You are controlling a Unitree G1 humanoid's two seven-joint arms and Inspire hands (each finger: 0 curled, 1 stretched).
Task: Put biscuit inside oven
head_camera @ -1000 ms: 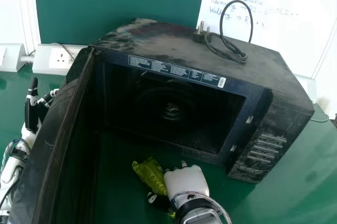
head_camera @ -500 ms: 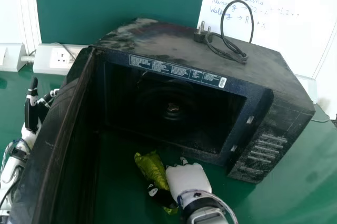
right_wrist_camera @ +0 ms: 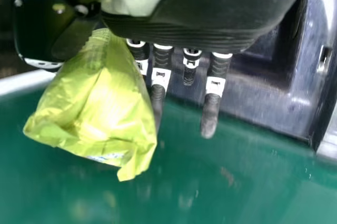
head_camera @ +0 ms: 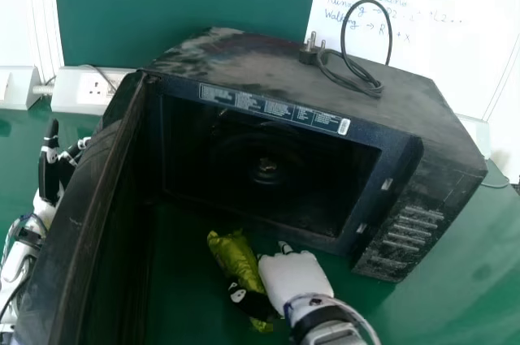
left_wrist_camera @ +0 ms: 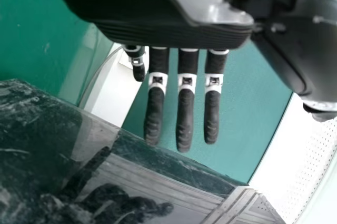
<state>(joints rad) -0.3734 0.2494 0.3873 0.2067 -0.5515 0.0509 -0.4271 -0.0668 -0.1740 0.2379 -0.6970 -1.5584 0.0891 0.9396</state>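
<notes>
While my right robot hand (head_camera: 294, 278) pinches the biscuit packet (head_camera: 237, 262), the oven (head_camera: 309, 150) gapes.
Putting it inside is left; my left robot hand (left_wrist_camera: 185, 113) is wide.

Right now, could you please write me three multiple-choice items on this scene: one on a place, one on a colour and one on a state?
1. Where is the packet?
A) On top of the oven
B) In front of the oven's opening
C) Deep inside the oven

2. What colour is the packet?
A) Yellow-green
B) Red
C) White

3. How does the oven door stand?
A) Fully closed
B) Off its hinges
C) Swung open

Key:
1: B, the head view shows it beside the right hand, short of the opening.
2: A, its wrapper looks yellow-green in the head and right wrist views.
3: C, the door stands out from the left side and the dark interior shows.
</notes>
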